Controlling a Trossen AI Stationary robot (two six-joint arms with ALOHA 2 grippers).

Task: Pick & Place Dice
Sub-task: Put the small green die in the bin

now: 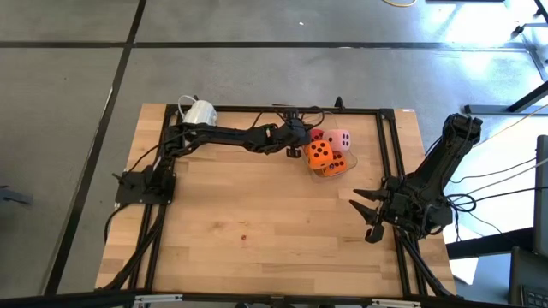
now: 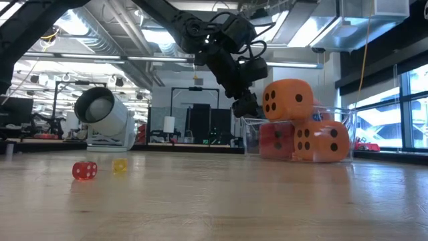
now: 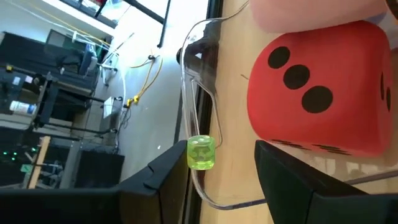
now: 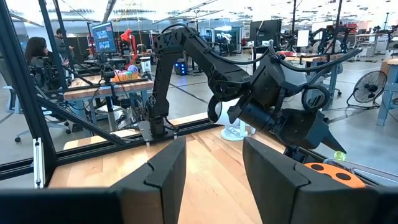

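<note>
We see the left gripper stretched along the far side of the wooden surface, at the edge of a clear plastic container that holds the dice. In the left wrist view its two dark fingers stand apart, and between their tips sits a tiny green die, in the air above the rim of the container. We cannot tell whether the fingers press on this small die or only frame it.

The red die lies inside the container, just beside the left gripper, with three dark pips turned to the camera. The pink die is next to it, to the right. One orange die rests on top of the others, and the second orange die lies below it, against the container wall.

A white cylinder-shaped device stands tilted on a white base near the far left corner. Two tiny dice, one red and one yellow, sit on the bare wood, well apart from the container.

The right gripper waits at the right edge of the surface, its fingers open and empty.
</note>
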